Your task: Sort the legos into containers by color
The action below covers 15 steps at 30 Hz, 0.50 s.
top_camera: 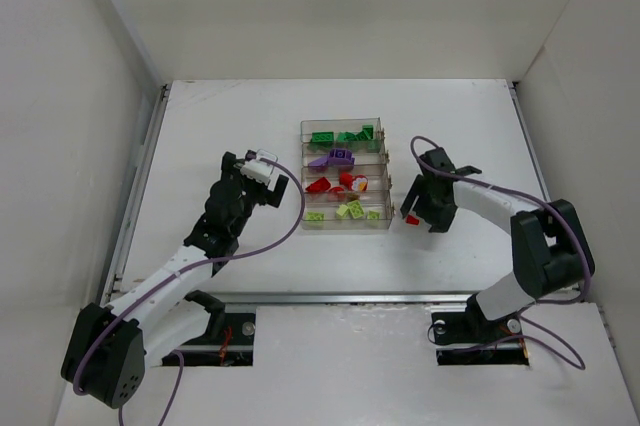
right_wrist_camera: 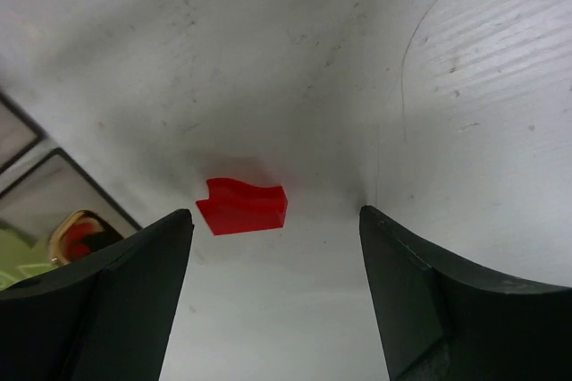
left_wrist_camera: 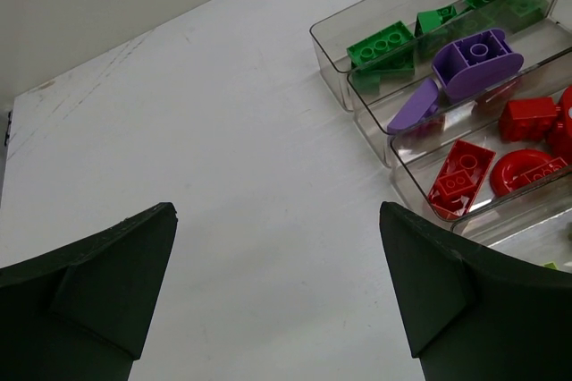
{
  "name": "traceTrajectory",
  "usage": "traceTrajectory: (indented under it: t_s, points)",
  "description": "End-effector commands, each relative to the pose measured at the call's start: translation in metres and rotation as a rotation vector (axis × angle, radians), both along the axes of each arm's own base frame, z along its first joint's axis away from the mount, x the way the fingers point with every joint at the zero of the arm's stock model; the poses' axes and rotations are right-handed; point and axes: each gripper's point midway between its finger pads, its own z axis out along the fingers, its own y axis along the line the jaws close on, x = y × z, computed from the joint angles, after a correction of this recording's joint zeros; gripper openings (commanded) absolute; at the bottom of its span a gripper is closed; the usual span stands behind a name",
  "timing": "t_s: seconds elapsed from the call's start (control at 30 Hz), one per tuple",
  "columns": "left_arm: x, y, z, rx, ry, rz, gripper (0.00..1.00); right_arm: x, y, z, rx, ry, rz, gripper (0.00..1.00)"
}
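- Red brick (right_wrist_camera: pixel 243 207) lay loose on the tabletop (top_camera: pixel 200 126), just beside the tray's (top_camera: pixel 302 176) right wall, outside every compartment.
- Rest of the legos in view were already binned: green in the far row, then purple, red, and lime nearest.
- Right pincer (right_wrist_camera: pixel 275 238) was spread and straddling the brick. Neither of its fingers (right_wrist_camera: pixel 134 292) touched it, and nothing was pinched.
- Left pincer (left_wrist_camera: pixel 277 247) was spread wide and empty, hanging over bare tabletop left of the tray.
- Risk: the brick sat off-centre, nearer one finger. That finger would likely hit first and shove or spin it instead of clamping it.
- Risk: the piece is tiny and its top looked stepped or curved. A poor bite could squirt it out sideways, possibly against the tray wall.
- Risk: the tray was close, so a low finger could nudge the tray and shift the rows.
- Risk: the red compartment (top_camera: pixel 378 186) is narrow and sits between purple and lime. A sloppy release would probably land the brick in the wrong row.
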Motion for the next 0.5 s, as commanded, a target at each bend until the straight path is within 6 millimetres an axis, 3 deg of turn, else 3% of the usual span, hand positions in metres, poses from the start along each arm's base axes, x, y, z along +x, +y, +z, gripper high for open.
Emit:
traceTrajectory:
  t_s: [0.0, 0.27, 0.47]
  points:
    - [-0.001, -0.004, 0.016, -0.05, -0.051, -0.015, 0.95, 0.006, 0.007, -0.001, 0.029, -0.028, 0.058, 0.8]
    - [-0.001, -0.004, 0.016, -0.05, -0.051, -0.015, 0.95, 0.011, 0.007, -0.015, -0.001, 0.008, 0.099, 0.76]
    - [0.0, -0.002, 0.017, -0.045, -0.064, -0.007, 0.95, 0.015, 0.01, -0.014, 0.012, -0.007, 0.102, 0.54]
